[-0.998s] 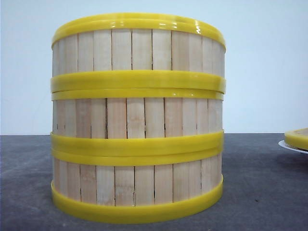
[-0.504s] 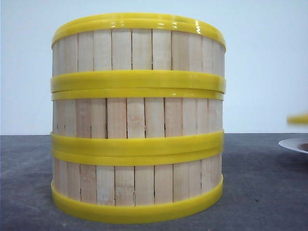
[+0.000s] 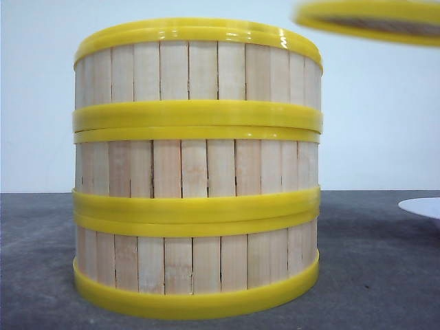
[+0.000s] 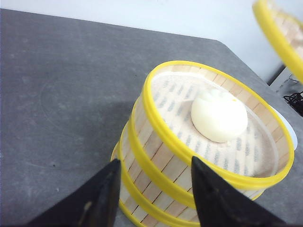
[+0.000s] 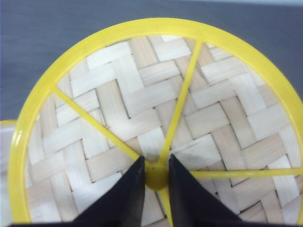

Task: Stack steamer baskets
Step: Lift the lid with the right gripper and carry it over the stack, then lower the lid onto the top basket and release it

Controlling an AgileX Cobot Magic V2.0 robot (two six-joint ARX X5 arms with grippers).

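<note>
Three steamer baskets stand stacked on the table: the top one [image 3: 198, 69], the middle one [image 3: 198, 165] and the bottom one [image 3: 198, 265]. In the left wrist view the top basket [image 4: 165, 137] is uncovered and holds a white bun [image 4: 218, 116]. My left gripper [image 4: 155, 161] is open, above and beside the stack's wall, touching nothing. My right gripper [image 5: 156, 159] is shut on the yellow centre knob [image 5: 156, 176] of a round woven lid [image 5: 142, 104] with a yellow rim. That lid [image 3: 371, 20] hangs in the air, up and to the right of the stack.
A flat white plate [image 3: 423, 206] lies on the dark grey table [image 3: 371, 275] at the right edge. In the left wrist view the table's far edge and a pale wall lie beyond the stack.
The lid has risen off the white plate at the right edge and travelled up and leftward to the top right of the front view. The stack has not moved.
</note>
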